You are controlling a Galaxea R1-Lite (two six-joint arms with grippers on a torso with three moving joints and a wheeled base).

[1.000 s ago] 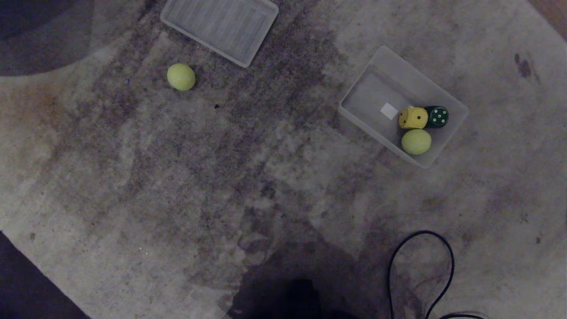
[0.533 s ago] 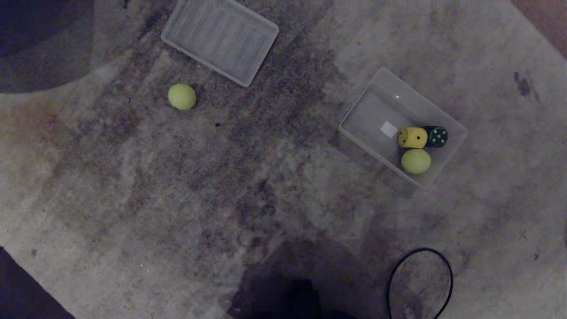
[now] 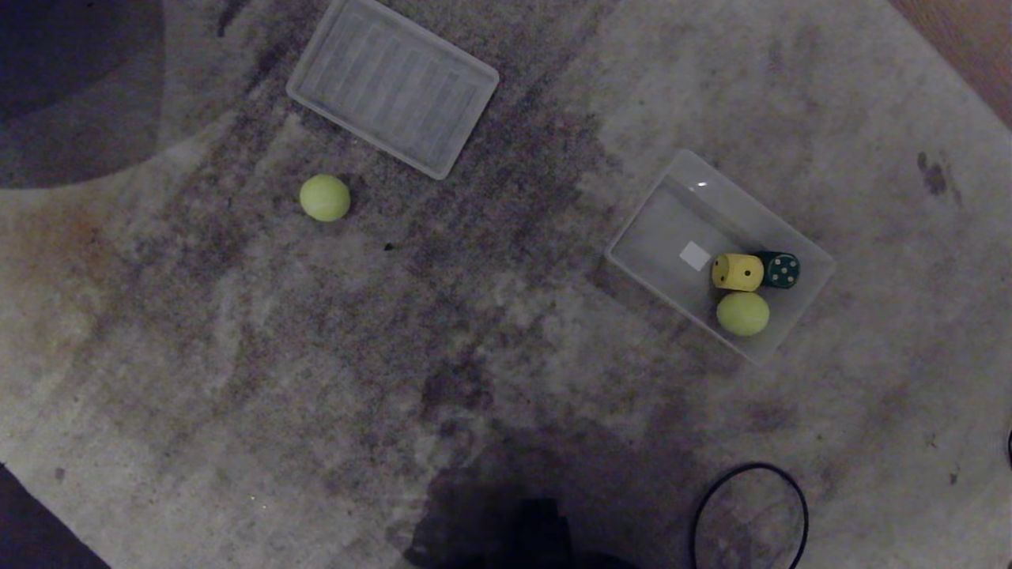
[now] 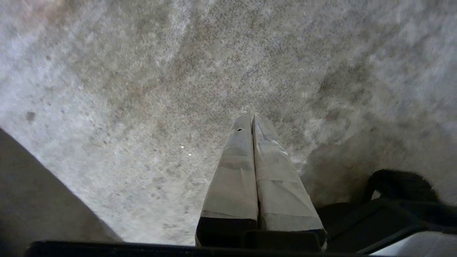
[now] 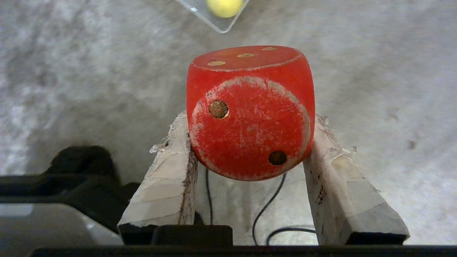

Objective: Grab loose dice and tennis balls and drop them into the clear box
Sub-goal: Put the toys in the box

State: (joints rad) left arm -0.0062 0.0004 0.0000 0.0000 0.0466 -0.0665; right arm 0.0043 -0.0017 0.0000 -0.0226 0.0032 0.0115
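Observation:
My right gripper (image 5: 251, 119) is shut on a red die (image 5: 250, 110) with gold dots, held above the carpet; the die fills the gap between the taped fingers (image 5: 167, 178). Ahead of it show a corner of the clear box (image 5: 217, 25) and a tennis ball (image 5: 225, 5) inside. In the head view the clear box (image 3: 668, 225) lies at the right, holding a yellow die (image 3: 737, 272), a dark green die (image 3: 781, 269) and a tennis ball (image 3: 742, 313). A loose tennis ball (image 3: 324, 197) rests on the carpet at the left. My left gripper (image 4: 252, 116) is shut and empty over bare carpet. Neither arm shows in the head view.
A ribbed translucent lid (image 3: 393, 85) lies flat at the top, just beyond the loose ball. A black cable loop (image 3: 751, 514) lies on the carpet at the bottom right. The carpet edge and dark floor (image 3: 39, 537) show at the bottom left.
The whole head view has shifted, so box, lid and ball sit lower in the picture: the camera moved. The things themselves kept their places relative to each other.

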